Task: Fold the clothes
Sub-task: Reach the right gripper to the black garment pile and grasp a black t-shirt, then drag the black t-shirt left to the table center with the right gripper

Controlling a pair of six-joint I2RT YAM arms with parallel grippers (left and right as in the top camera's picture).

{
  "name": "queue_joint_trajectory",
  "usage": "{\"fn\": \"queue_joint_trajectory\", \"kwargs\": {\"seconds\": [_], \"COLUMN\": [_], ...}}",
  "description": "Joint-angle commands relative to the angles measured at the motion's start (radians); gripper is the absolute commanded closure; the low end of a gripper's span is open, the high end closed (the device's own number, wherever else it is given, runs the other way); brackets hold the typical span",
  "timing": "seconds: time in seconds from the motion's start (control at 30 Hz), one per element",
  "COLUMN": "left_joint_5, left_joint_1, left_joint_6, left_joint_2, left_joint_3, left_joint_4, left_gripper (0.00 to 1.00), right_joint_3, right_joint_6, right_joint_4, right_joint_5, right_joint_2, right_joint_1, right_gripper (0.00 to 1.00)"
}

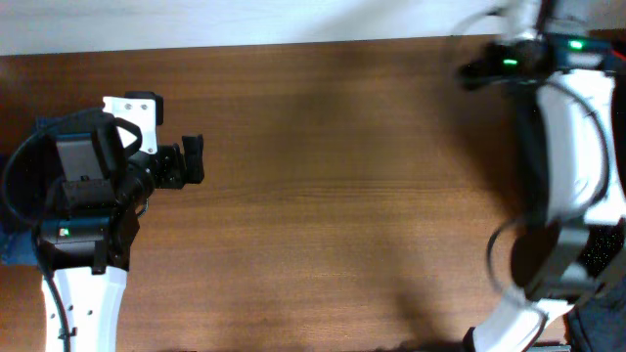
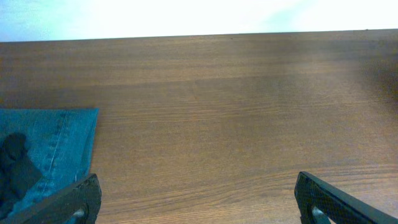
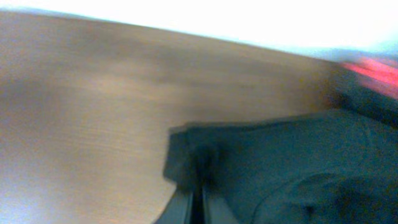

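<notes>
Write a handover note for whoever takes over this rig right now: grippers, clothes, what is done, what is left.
The left gripper is open and empty, hovering above the table.
The right gripper is shut on an edge of the black garment, at the far right corner; that view is blurred.
The jeans lie flat at the left edge, partly under the left arm.
Done: the jeans look folded.
Left: the black garment is bunched and not yet spread or folded.
</notes>
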Motion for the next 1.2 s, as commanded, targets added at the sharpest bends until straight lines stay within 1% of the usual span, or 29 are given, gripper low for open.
{"fn": "queue_joint_trajectory", "kwargs": {"seconds": [0.0, 0.03, 0.07, 0.1, 0.13, 0.17, 0.27, 0.43, 0.57, 0.63, 0.7, 0.73, 0.77, 0.83, 0.87, 0.97, 1.0, 1.07, 1.17], "left_joint_5": [0.014, 0.014, 0.014, 0.014, 0.014, 0.014, 0.014, 0.015, 0.061, 0.135, 0.153, 0.149, 0.141, 0.117, 0.106, 0.104, 0.104, 0.104, 0.104], "left_joint_1": [-0.004, -0.004, -0.004, -0.004, -0.004, -0.004, -0.004, -0.004, -0.004, -0.006, -0.019, -0.05, -0.066, -0.106, -0.126, -0.179, -0.195, -0.216, -0.224], "left_joint_6": [-0.01, -0.01, -0.01, -0.01, -0.01, -0.01, -0.01, -0.01, -0.01, -0.01, -0.01, -0.01, -0.009, -0.005, -0.005, -0.001, -0.001, -0.001, -0.002], "left_joint_2": [0.004, 0.004, 0.004, 0.004, 0.004, 0.004, 0.004, 0.004, 0.004, 0.009, 0.018, 0.04, 0.055, 0.097, 0.121, 0.207, 0.238, 0.286, 0.333], "left_joint_3": [0.023, 0.023, 0.023, 0.023, 0.023, 0.023, 0.023, 0.023, 0.023, 0.023, 0.023, 0.023, 0.023, 0.023, 0.023, 0.023, 0.023, 0.023, 0.023], "left_joint_4": [0.011, 0.011, 0.011, 0.011, 0.011, 0.011, 0.011, 0.013, 0.062, 0.138, 0.191, 0.235, 0.247, 0.255, 0.255, 0.251, 0.251, 0.252, 0.251], "left_gripper": [0.01, 0.01, 0.01, 0.01, 0.01, 0.01, 0.01, 0.01, 0.01, 0.01, 0.01, 0.01, 0.01, 0.01, 0.01, 0.01, 0.01, 0.01, 0.01], "right_joint_3": [0.019, 0.019, 0.019, 0.019, 0.019, 0.019, 0.019, 0.019, 0.019, 0.019, 0.019, 0.019, 0.019, 0.014, 0.006, -0.031, -0.05, -0.082, -0.141], "right_joint_6": [-0.243, -0.229, -0.222, -0.196, -0.186, -0.18, -0.171, -0.089, 0.071, 0.224, 0.334, 0.345, 0.344, 0.344, 0.344, 0.34, 0.319, 0.289, 0.282], "right_joint_4": [-0.132, -0.148, -0.151, -0.156, -0.159, -0.163, -0.17, -0.208, -0.223, -0.23, -0.246, -0.264, -0.276, -0.296, -0.301, -0.3, -0.301, -0.299, -0.279], "right_joint_5": [-0.096, 0.014, 0.045, 0.141, 0.172, 0.216, 0.262, 0.271, 0.28, 0.278, 0.245, 0.146, 0.105, 0.053, 0.047, 0.047, 0.043, 0.036, 0.039], "right_joint_2": [-0.051, -0.051, -0.05, -0.047, -0.047, -0.047, -0.048, -0.052, -0.056, -0.063, -0.068, -0.068, -0.066, -0.06, -0.057, -0.047, -0.037, -0.015, 0.021], "right_joint_1": [0.265, 0.338, 0.36, 0.415, 0.433, 0.461, 0.483, 0.438, 0.347, 0.265, 0.194, 0.132, 0.103, 0.05, 0.028, -0.012, -0.018, -0.016, -0.007], "right_gripper": [0.83, 0.72, 0.67, 0.48, 0.41, 0.37, 0.32, 0.3, 0.29, 0.27, 0.23, 0.18, 0.15, 0.1, 0.09, 0.09, 0.1, 0.14, 0.15]}}
